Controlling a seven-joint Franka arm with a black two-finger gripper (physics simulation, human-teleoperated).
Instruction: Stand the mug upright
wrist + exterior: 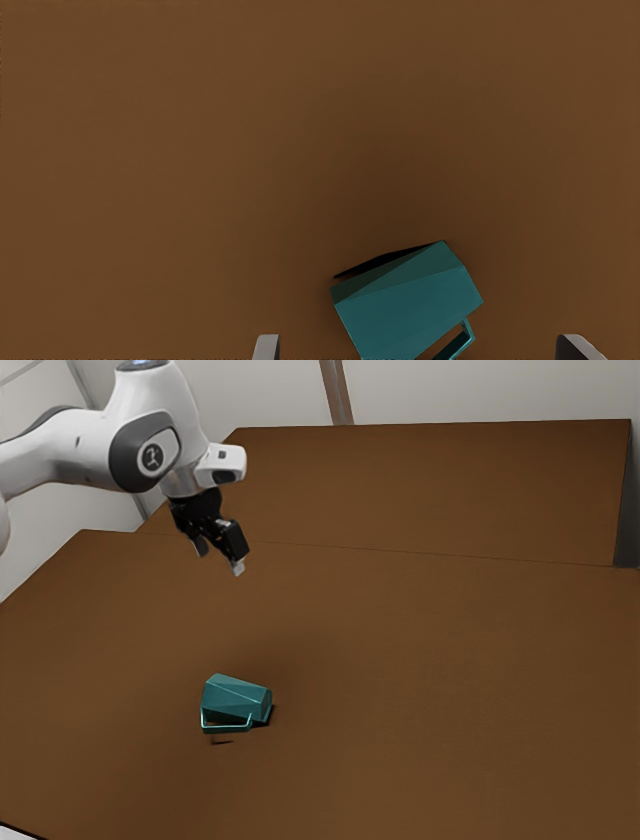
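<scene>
In the exterior view, the end effector (pixel 220 558) hangs above the worktop (pixel 450 660), tilted, with nothing in its grip. Well below it lies the mug (pixel 236 698), tipped on its side on the worktop, its handle (pixel 228 729) low along one flank. Whether the mug holds anything I cannot tell, as its inside is hidden.

In the wrist view, the end effector (pixel 420 347) is open, its two fingertips wide apart. The teal mug lies beyond them, in line with the gap and touching neither, its handle toward one fingertip.
</scene>
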